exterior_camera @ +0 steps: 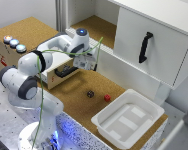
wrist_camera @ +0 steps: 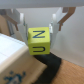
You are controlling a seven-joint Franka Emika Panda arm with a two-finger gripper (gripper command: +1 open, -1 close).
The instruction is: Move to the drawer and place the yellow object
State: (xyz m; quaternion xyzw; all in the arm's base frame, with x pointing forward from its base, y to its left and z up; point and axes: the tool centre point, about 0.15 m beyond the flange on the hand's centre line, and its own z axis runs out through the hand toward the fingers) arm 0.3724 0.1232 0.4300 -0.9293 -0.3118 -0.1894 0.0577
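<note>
A yellow cube [wrist_camera: 38,41] with dark letters on its faces sits between my gripper's [wrist_camera: 39,44] two pale fingers [wrist_camera: 59,26], which are shut on it. The small drawer [exterior_camera: 63,74] has a pale front and a black bar handle [exterior_camera: 67,71], and it stands pulled open with pale inner walls [exterior_camera: 50,47]. In the exterior view my gripper [exterior_camera: 88,66] hangs just over the drawer's front edge, near the handle. In the wrist view the black handle [wrist_camera: 50,69] lies below the cube and a pale drawer wall [wrist_camera: 11,56] is beside it. The cube is too small to make out in the exterior view.
A white plastic tub [exterior_camera: 107,125] stands at the exterior view's lower right. A small red object [exterior_camera: 107,97] and a dark one [exterior_camera: 90,93] lie on the cork top. A big white cabinet front [exterior_camera: 159,55] with a black handle [exterior_camera: 145,47] is behind. A box with round buttons [exterior_camera: 14,42] is at the left.
</note>
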